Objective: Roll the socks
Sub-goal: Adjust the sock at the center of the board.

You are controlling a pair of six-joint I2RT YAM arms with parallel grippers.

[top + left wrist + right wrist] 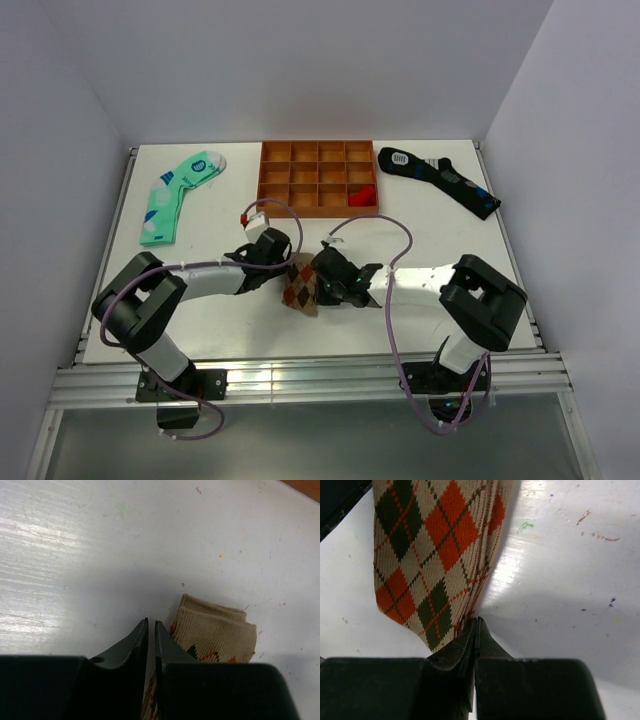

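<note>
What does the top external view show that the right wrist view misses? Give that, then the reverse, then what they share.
Only the top external view: the mint-green sock, the black sock and the wooden tray. Only the right wrist view: coloured specks on the table, and the jaws shut at the edge of the argyle sock. Both: that argyle sock, both grippers and the white table.

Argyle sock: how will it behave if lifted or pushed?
Probably floppy: the argyle sock is folded over itself. Likely light, since the knit looks thin. Pushed, the ribbed fabric would probably bunch up rather than slide.
</note>
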